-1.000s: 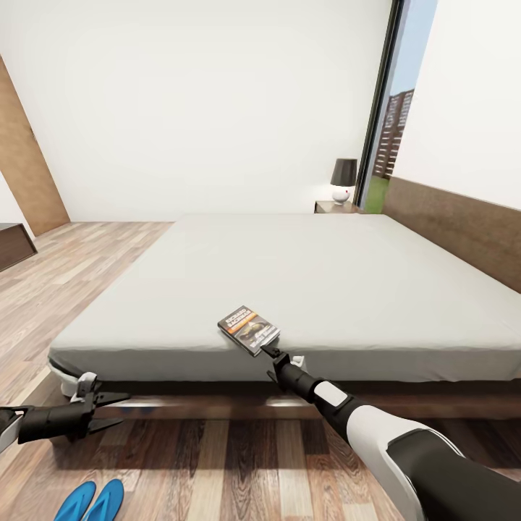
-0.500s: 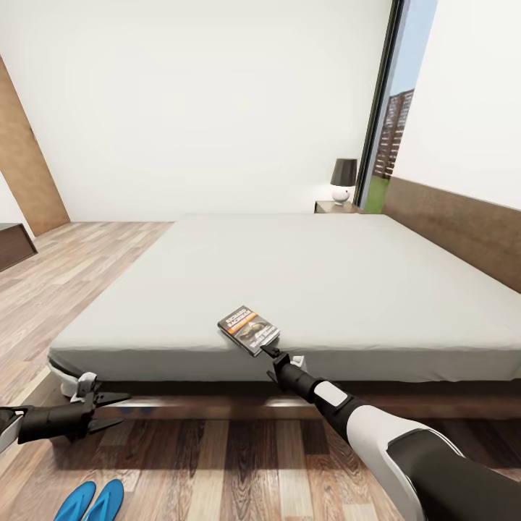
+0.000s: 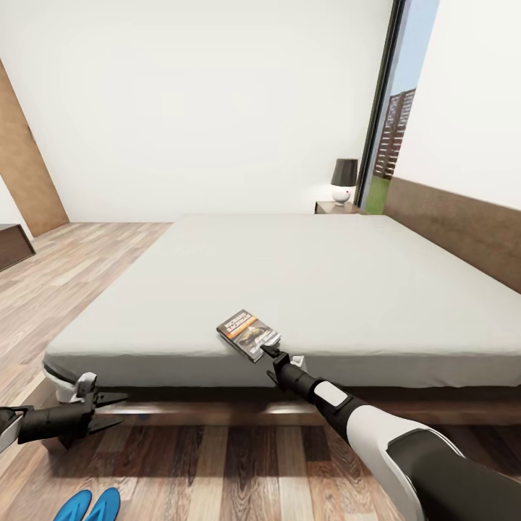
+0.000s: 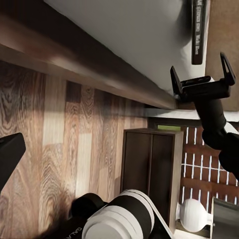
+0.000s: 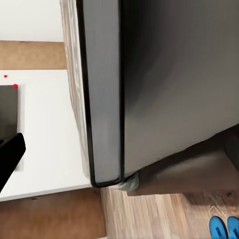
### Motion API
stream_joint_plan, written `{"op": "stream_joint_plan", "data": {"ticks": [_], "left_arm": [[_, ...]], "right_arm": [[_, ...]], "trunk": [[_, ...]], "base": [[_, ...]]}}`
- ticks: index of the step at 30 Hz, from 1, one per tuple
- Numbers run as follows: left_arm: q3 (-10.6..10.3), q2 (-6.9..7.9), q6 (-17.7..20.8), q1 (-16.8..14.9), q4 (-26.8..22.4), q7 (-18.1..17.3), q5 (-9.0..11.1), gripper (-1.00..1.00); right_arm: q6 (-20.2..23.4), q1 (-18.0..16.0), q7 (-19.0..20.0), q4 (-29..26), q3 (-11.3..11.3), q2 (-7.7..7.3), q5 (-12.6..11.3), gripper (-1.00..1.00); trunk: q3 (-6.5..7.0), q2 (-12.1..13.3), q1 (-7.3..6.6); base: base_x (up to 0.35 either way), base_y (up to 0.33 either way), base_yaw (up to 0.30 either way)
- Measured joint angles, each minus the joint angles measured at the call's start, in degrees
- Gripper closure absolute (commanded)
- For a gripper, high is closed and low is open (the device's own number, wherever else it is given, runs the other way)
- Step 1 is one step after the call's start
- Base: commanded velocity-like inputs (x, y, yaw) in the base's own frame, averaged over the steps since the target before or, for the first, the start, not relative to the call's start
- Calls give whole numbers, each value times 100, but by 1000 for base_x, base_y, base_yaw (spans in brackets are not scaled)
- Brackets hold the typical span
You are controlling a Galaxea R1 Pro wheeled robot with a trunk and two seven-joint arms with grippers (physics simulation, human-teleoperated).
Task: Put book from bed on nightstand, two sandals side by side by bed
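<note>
Low at the left, the left tool (image 3: 116,410) hangs just above the wooden floor (image 3: 217,470) in front of the bed frame, its two dark fingers spread apart with nothing between them. Below it, the two blue sandals (image 3: 88,504) lie side by side on the floor, a narrow gap between them, partly cut off by the picture's edge.

Toward the middle, the book (image 3: 248,334) lies flat on the off-white bed (image 3: 289,282), right at its near edge, cover up. The right tool (image 3: 269,354) reaches it from below; its fingers sit at the book's near corner, but I cannot tell whether they grip it.

Far back right, the nightstand (image 3: 334,207) carries a lamp (image 3: 343,179) beside the headboard (image 3: 463,224).
</note>
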Motion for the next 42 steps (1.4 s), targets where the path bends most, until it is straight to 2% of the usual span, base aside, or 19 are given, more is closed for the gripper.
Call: {"op": "stream_joint_plan", "data": {"ticks": [42], "left_arm": [[0,9,0,1,0,0,0,-100]], "right_arm": [[1,0,-19,0,7,0,0,-100]], "trunk": [[0,0,2]], "base": [[14,0,0]]}}
